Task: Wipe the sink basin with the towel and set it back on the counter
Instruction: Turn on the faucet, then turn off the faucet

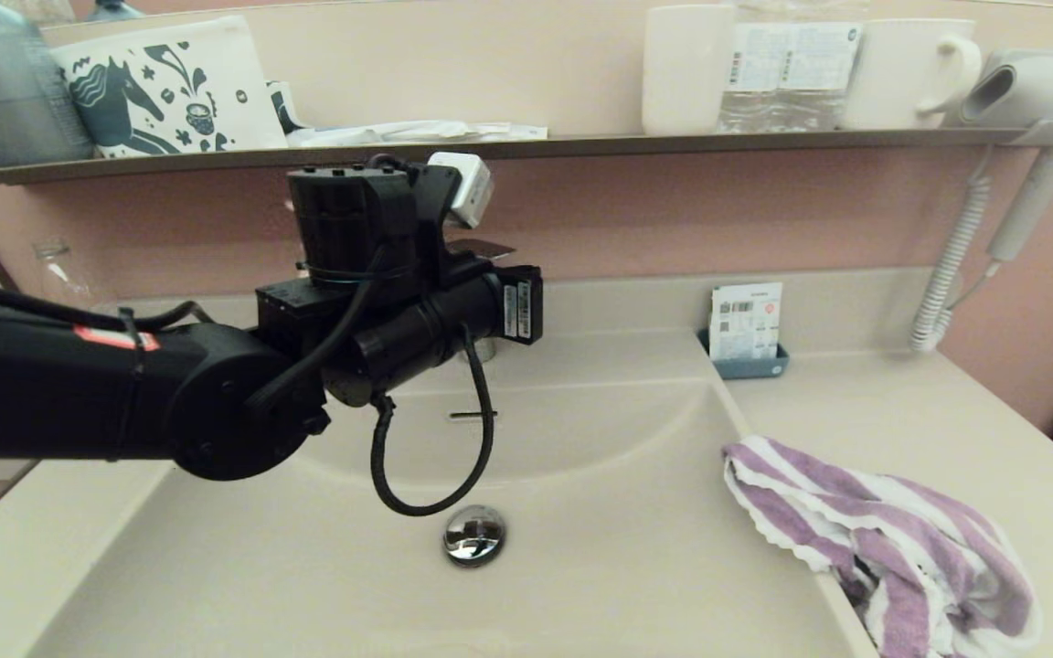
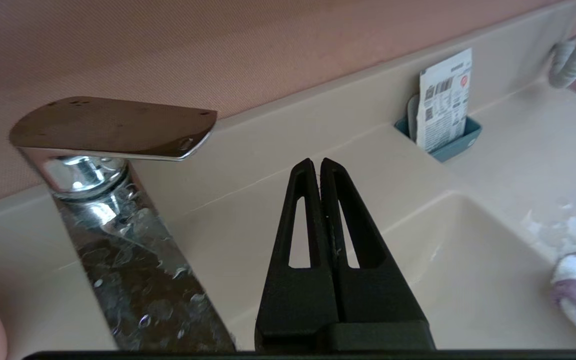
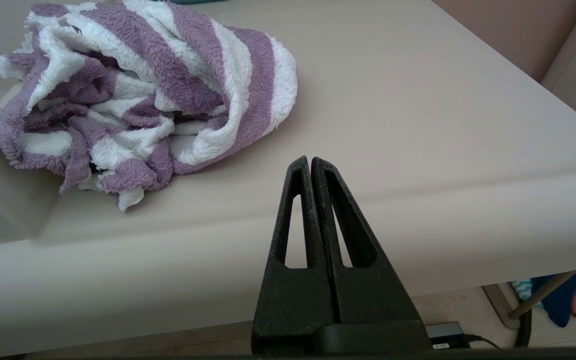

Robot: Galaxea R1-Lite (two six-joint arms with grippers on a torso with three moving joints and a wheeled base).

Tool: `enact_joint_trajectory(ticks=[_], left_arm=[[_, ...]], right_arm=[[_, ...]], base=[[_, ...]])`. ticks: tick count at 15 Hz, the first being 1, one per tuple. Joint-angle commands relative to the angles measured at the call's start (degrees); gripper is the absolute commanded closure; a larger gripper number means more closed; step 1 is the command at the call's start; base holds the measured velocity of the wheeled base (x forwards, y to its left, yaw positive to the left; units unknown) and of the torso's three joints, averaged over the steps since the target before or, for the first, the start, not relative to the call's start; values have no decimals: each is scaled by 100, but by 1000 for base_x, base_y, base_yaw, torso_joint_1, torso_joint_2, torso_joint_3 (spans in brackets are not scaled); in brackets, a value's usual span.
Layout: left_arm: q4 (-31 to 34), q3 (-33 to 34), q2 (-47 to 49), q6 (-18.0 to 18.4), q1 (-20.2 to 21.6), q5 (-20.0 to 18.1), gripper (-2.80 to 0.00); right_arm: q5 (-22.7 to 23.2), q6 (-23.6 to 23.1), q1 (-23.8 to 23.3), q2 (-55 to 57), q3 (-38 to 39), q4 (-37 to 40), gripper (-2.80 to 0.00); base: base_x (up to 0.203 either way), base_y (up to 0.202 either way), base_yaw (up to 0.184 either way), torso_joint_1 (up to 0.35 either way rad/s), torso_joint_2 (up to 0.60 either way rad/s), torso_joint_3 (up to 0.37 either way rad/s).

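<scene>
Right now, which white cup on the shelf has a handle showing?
The right-hand mug, next to the hair dryer: its handle sticks out toward the dryer. The tumbler left of the water bottle shows none.

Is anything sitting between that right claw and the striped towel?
Nothing visible does. The right gripper, shut and empty, hangs off the counter front edge, and only bare counter lies between it and the towel, crumpled at the sink basin rim.
</scene>
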Motion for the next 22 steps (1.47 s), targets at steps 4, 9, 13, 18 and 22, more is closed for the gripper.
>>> enact_joint_trajectory(ticks=[4,9,13,18,22], left_arm=[[-112,-221,399,27,204,2,0],[-197,-574,606,159,606,-22,0],[-178,-772,586,229,759,-33,0],[-151,-875,471,237,770,-33,0],[-193,-481,381,223,749,-29,0]], right_arm=[[-1,4,0,7,-1,1,0],[-1,4,-2,7,-1,1,0],[-1,4,0,7,-1,1,0],[-1,4,0,7,-1,1,0],[-1,4,0,7,1,1,0]], base=[[0,0,0,0,0,0],[0,0,0,0,0,0],[0,0,0,0,0,0],[0,0,0,0,0,0],[0,0,0,0,0,0]])
